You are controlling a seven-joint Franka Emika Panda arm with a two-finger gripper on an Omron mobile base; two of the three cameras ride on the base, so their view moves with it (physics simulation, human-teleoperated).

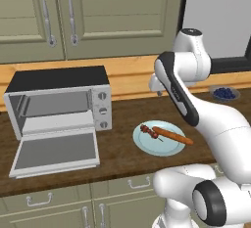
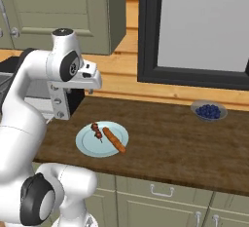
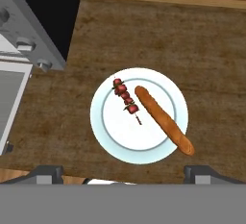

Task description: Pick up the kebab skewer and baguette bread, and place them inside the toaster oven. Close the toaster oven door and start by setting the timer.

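- Left base view: I saw the toaster oven (image 1: 59, 102) on the worktop (image 1: 125, 161) with the toaster oven door (image 1: 55, 152) already folded down; the kebab skewer (image 1: 149, 131) and baguette bread (image 1: 172, 135) lay side by side on a plate (image 1: 147, 146) just right of it.
- Right base view: my arm was raised above the plate, nothing carried.
- Hand view: my fingers (image 3: 124, 174) stood wide and empty above the plate. I judged the first pick not yet begun; next I needed to descend, straddling the thin skewer squarely.
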